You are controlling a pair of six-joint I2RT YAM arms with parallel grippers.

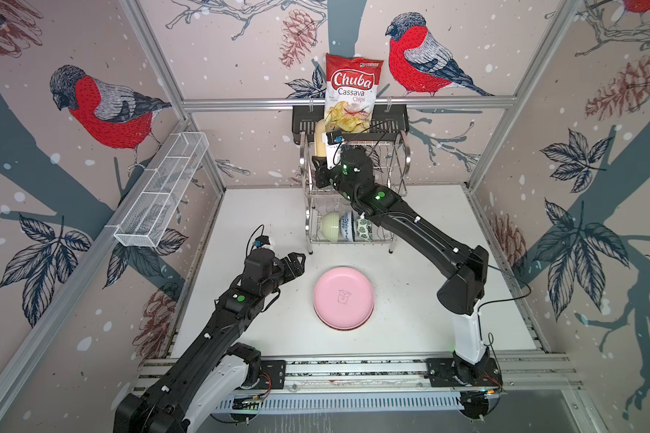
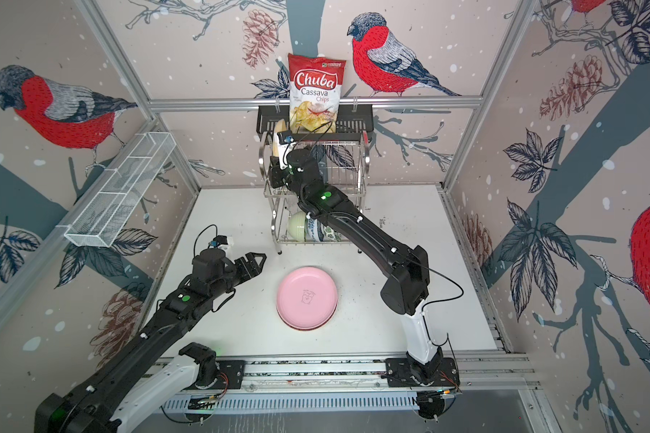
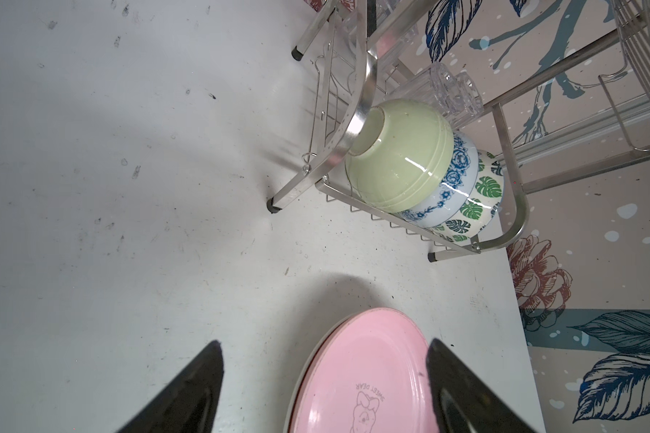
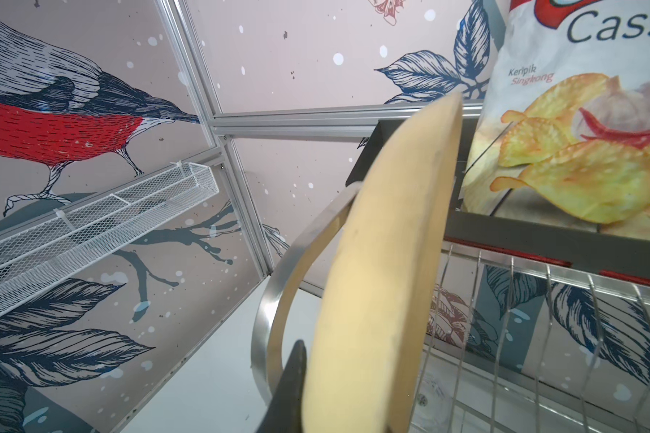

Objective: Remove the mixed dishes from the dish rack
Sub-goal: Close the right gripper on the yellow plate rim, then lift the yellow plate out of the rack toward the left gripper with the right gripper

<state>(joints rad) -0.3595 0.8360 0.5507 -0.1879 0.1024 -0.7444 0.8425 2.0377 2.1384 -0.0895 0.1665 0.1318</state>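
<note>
Cream-yellow plate stands on edge at the left end of the dish rack top tier. It's edge-on in both top views, faces turned left and right. The right gripper has its jaws pinched on the rim – only the right wrist view gives us a black finger flat against it. The left gripper hovers by the pink plate on the desk, jaws wide apart. We only see the clear glass clearly in the left wrist view – behind the nested bowls, lower tier.
</note>
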